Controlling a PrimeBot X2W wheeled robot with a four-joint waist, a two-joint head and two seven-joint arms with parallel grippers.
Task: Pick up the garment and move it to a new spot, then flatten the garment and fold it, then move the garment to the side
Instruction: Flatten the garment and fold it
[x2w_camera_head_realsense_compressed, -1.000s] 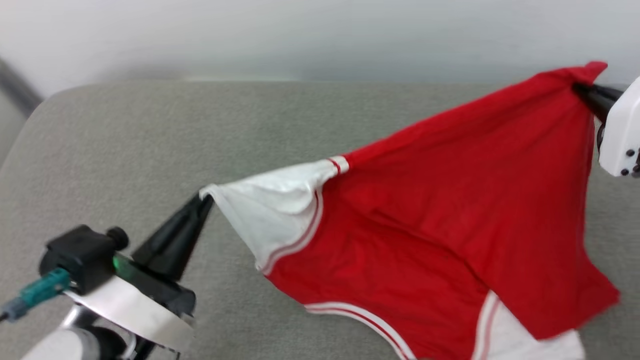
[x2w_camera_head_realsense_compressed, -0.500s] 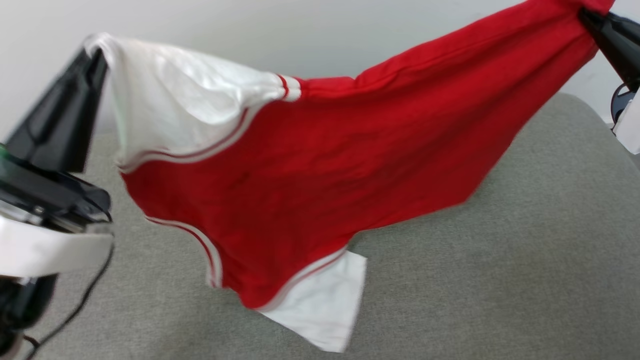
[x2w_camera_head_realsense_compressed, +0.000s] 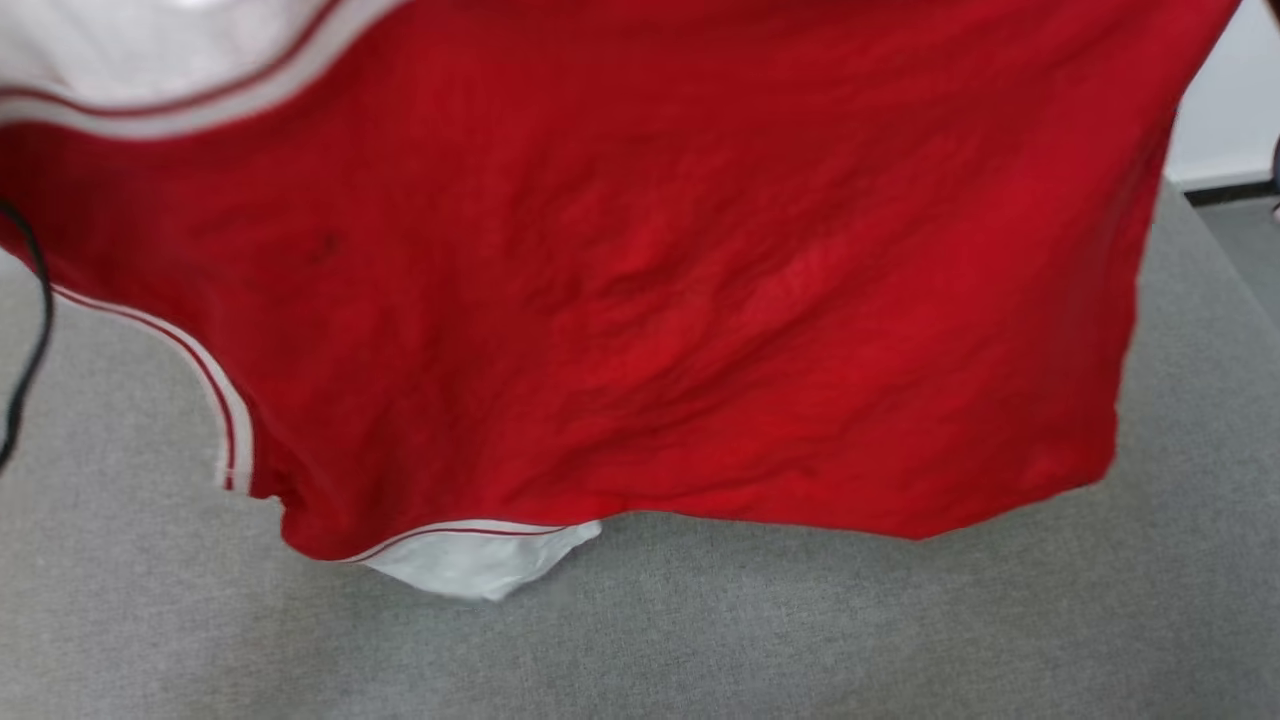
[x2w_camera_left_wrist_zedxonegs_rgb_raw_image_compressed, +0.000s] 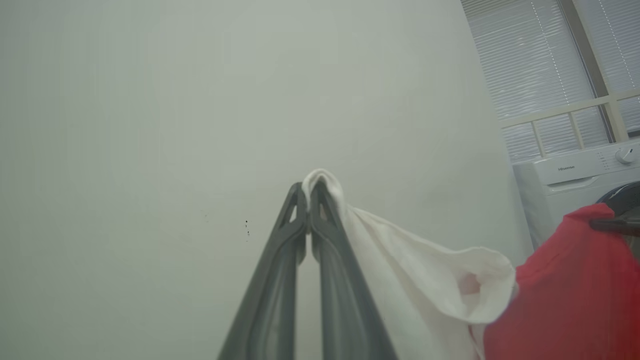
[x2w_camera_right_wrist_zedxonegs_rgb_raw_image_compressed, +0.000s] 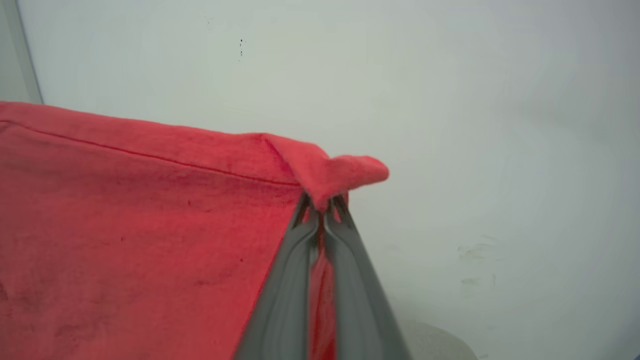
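One word is reading clearly: the brand "Hisense", in small grey letters, is sitting on the white control panel of the washing machine (x2w_camera_left_wrist_zedxonegs_rgb_raw_image_compressed: 550, 200), approx. 3 o'clock in the left wrist view. The word is running horiz. across the panel's left half. A round dial (x2w_camera_left_wrist_zedxonegs_rgb_raw_image_compressed: 622, 156) is standing at the word's 3 o'clock, at the panel's far end. Tiny markings btwn word and dial are showing as specks, too small to read. The red jersey (x2w_camera_left_wrist_zedxonegs_rgb_raw_image_compressed: 565, 290) is bulging up at the word's 6 o'clock, below the panel, not covering the letters.
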